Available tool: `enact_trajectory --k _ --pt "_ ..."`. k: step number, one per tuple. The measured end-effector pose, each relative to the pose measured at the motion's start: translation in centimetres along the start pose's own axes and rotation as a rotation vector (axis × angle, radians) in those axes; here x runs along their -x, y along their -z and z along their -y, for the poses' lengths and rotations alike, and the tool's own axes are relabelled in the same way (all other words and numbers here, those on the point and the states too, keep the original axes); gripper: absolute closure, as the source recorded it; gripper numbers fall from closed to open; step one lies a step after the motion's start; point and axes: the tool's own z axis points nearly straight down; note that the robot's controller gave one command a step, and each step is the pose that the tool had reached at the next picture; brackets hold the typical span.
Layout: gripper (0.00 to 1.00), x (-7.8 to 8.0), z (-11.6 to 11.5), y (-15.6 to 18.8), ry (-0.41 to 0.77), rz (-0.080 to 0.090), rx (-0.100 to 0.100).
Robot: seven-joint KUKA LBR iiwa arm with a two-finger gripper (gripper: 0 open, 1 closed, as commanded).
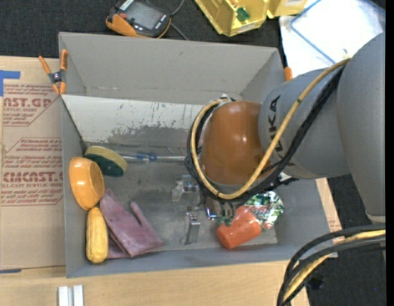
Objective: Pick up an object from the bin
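My gripper [188, 208] hangs low over the bin's floor near the middle front, below the arm's orange dome. Its two metal fingers [192, 230] stand apart, open, with only bare floor between them. An orange-red carrot-shaped thing [238, 230] lies just right of the fingers, and a crinkly green, white and red packet [266, 208] lies behind it and to its right. To the left of the fingers lies a mauve cloth [130, 227], a short gap away.
At the bin's left wall rest an orange bowl [86, 182] and a yellow corn-like piece [97, 236]. A round green and cream disc [106, 160] with a thin handle [149, 158] lies along the back. The arm covers the bin's right half.
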Motion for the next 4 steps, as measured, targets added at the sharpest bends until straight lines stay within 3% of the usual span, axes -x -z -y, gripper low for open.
enact_trajectory --k 1,2,3,4 --pt "0.00 0.2 0.0 0.4 -0.001 0.007 0.001" --pt "0.00 -0.2 -8.7 -5.6 0.037 0.007 0.001" --pt "0.00 -0.9 -8.1 -2.5 0.074 0.014 -0.001" --pt "0.00 -0.1 -14.4 -3.5 -0.170 0.008 0.001"
